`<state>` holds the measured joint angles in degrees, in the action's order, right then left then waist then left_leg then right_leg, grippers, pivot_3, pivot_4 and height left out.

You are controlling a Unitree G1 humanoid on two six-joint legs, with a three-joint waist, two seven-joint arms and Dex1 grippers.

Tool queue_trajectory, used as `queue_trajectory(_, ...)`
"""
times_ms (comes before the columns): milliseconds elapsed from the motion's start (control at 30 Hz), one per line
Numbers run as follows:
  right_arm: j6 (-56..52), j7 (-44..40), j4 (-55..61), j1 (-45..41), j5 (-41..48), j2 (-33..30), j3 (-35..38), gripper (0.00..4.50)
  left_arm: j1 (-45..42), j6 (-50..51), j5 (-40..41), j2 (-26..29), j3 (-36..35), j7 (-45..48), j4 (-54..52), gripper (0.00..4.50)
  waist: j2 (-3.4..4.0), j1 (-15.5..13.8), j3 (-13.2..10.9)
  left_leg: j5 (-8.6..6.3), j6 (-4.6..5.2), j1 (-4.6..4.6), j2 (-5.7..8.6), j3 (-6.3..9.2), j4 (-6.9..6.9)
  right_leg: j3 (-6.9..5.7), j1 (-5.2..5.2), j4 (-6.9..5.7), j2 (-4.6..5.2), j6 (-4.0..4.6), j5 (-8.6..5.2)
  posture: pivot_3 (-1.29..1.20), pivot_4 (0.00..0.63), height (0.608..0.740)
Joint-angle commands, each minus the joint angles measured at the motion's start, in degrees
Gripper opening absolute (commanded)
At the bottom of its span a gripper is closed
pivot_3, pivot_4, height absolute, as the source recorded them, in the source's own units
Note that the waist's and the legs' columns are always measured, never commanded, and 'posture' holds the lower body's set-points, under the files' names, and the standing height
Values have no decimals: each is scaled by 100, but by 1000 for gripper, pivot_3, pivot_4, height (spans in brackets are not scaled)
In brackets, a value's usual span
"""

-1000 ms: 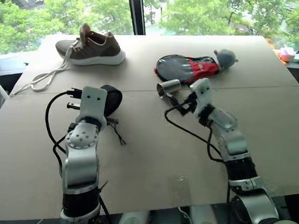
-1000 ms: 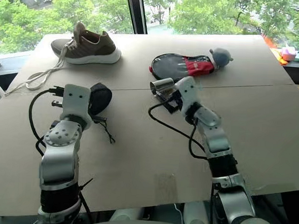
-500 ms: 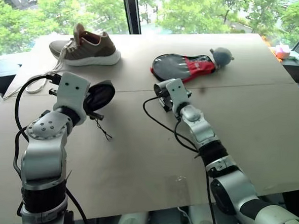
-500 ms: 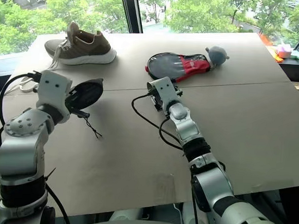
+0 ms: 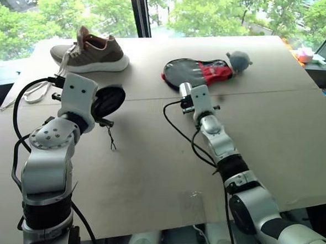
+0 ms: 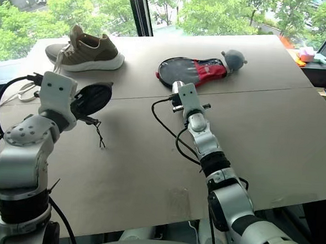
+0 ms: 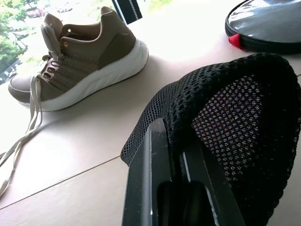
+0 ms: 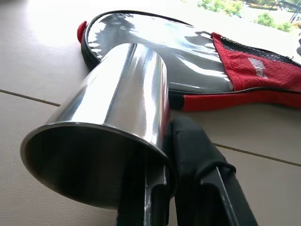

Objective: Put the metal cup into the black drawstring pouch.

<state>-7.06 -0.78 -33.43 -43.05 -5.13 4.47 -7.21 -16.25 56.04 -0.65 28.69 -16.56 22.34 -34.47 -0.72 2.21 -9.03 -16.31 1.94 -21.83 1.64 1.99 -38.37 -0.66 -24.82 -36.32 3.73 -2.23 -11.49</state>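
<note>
- Metal cup [image 8: 108, 136] lay on its side just beside the paddle case [image 5: 202, 73], rim clamped by the right tool [image 8: 181, 155], likely for lifting.
- Black drawstring pouch [image 5: 108, 101], well apart from the case, hung pinched in the left tool [image 7: 176, 155], presumably to present its mouth.

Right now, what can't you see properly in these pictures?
- Cup: its bottom end points away in the right wrist view; the right gripper hides most of it from the head.
- Pouch: its opening is hidden behind its own mesh and the left gripper.
- Shoe: loose laces cut off by the left wrist view's edge.
</note>
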Motion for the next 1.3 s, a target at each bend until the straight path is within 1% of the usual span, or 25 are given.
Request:
queue_trajectory(33,160,-1114,1248,160,476,-229,-86,86,-286,142,223,-212,17,-166,-34,0,0,3,0,0,0,0,0,0,0,0,0,0,0,0,0,0,150,740)
queue_trajectory(67,114,-1416,1583,238,582,-331,-147,86,-342,187,290,-297,29,-186,-8,0,0,4,0,0,1,-1,0,0,1,0,0,1,0,0,0,0,150,740)
queue_trajectory(133,-272,-2260,2571,417,1172,-555,-225,86,-479,213,467,-531,65,-227,97,0,0,-1,0,-1,1,-1,-1,0,1,0,0,0,-1,-1,0,0,150,740)
queue_trajectory(200,-737,-2833,3321,533,1670,-703,-311,86,-616,233,634,-716,49,-256,237,0,-1,0,0,-1,1,-3,-2,2,1,-2,0,1,-2,-1,0,0,150,740)
queue_trajectory(267,-1111,-3096,3782,596,1938,-781,-406,86,-703,198,788,-789,66,-220,358,0,-1,13,0,-1,2,1,-5,0,0,-1,0,-1,-4,-1,0,0,150,740)
queue_trajectory(400,-1489,-3104,4219,668,1986,-719,-674,86,-901,223,1143,-976,157,-183,576,0,-1,-3,0,-1,2,6,-11,0,-1,-1,0,-15,-6,0,0,0,150,740)
queue_trajectory(500,-1487,-3190,4263,771,1724,-830,-1055,86,-1022,264,1294,-1125,236,-267,753,0,-3,-21,1,-1,2,8,-6,1,-5,0,0,-23,-3,1,0,0,150,740)
queue_trajectory(600,-1512,-2981,3976,844,1073,-1152,-1385,86,-1110,283,1605,-1298,245,-189,827,0,-4,-33,1,0,2,8,1,0,-8,-2,0,-26,1,1,0,0,150,740)
queue_trajectory(700,-1723,-2833,3791,896,730,-1383,-1453,86,-1103,341,1917,-1357,260,-61,744,0,-8,-72,1,0,2,5,6,0,-11,-5,0,-24,7,0,0,0,150,740)
queue_trajectory(900,-1535,-2849,3697,898,295,-1568,-1627,86,-915,392,2643,-1366,324,222,488,0,-8,-96,1,0,1,-1,2,-4,-8,3,-9,-19,5,1,0,0,150,740)
queue_trajectory(1100,-870,-2099,3524,773,-44,-1050,-1405,86,-671,384,2972,-1283,540,244,428,0,-9,-118,1,0,1,1,2,-5,-10,2,-9,-21,1,1,0,0,150,740)
queue_trajectory(1167,-1228,-1701,3464,833,388,-514,-911,86,-623,364,3013,-1248,579,222,409,0,-9,-121,1,1,0,3,2,-5,-9,2,-8,-22,1,1,0,0,150,740)
queue_trajectory(1233,-1761,-1216,3415,876,1010,111,-147,86,-578,330,3023,-1188,611,178,404,0,-9,-134,1,2,-2,2,-1,-3,-9,6,-8,-23,-1,1,0,0,150,740)
queue_trajectory(1300,-2063,-934,3381,888,1540,525,498,86,-540,256,2984,-1105,626,124,436,0,-9,-141,1,2,-2,1,-3,0,-9,5,-8,-23,0,2,0,0,150,740)
